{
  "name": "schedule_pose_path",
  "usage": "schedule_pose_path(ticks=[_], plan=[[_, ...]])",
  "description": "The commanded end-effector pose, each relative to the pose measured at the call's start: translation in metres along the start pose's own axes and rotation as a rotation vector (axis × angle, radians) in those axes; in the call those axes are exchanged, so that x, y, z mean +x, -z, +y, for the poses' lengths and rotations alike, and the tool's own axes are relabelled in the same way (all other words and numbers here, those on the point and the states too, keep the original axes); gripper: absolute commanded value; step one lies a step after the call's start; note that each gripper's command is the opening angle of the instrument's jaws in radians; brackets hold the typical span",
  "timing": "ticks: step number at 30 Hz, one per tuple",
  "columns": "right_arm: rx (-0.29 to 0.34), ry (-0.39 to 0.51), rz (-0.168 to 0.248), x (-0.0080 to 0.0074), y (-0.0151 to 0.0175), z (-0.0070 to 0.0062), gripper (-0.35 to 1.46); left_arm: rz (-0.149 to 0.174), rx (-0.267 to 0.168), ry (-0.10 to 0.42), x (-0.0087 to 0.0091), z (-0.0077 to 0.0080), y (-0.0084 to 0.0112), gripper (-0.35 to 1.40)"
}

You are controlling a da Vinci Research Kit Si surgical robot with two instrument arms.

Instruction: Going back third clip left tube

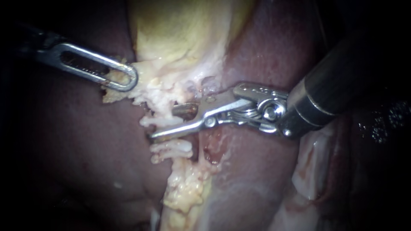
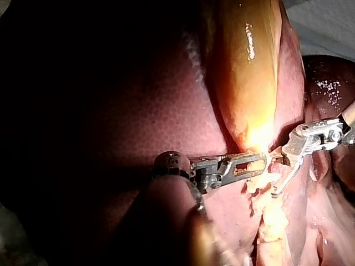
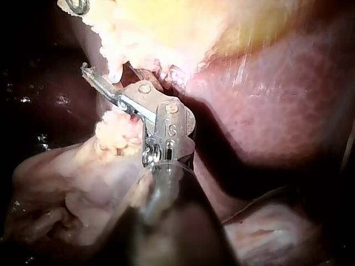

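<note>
My right instrument (image 1: 169, 122) comes in from the right with its jaws open, straddling pale fatty tissue (image 1: 165, 122) below the yellow gallbladder (image 1: 180, 30). A thin pale tube (image 1: 200, 147) runs down from behind its lower jaw. I cannot make out a clip, nor which tube this is. My left instrument (image 1: 122, 79) is shut on the pale tissue at the gallbladder's edge (image 1: 147, 79) and holds it toward the left. In the left wrist view the left instrument (image 2: 258, 162) grips that fringe, with the right instrument (image 2: 283, 177) just ahead of it. The right instrument (image 3: 102, 83) pokes into the fat.
Dark red liver (image 1: 77, 141) lies on both sides of the fatty strip. More lumpy yellow fat (image 1: 186, 192) trails downward. A raw reddish patch (image 1: 214, 147) sits beside the tube. Pale folded tissue (image 1: 312, 167) lies under the right shaft.
</note>
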Motion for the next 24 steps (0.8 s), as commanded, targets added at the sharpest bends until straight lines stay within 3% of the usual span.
schedule_pose_path(ticks=[1,10,14,19,24], plan=[[0.000,-0.001,0.000,-0.0001,0.0000,0.0000,0.50,0.000,-0.002,0.002,0.0000,0.0001,0.0001,-0.35],[0.010,0.091,-0.012,-0.0007,0.0020,-0.0012,0.50,0.007,0.002,0.003,0.0003,0.0000,0.0008,-0.35],[-0.044,0.167,-0.042,-0.0006,0.0043,-0.0025,0.50,0.010,0.004,0.004,0.0005,-0.0006,0.0012,-0.35],[-0.120,0.271,-0.119,0.0014,0.0073,-0.0049,0.50,0.012,0.005,0.003,0.0006,-0.0010,0.0015,-0.35],[-0.142,0.335,-0.142,0.0034,0.0099,-0.0080,0.50,0.012,0.005,0.003,0.0006,-0.0011,0.0016,-0.35]])
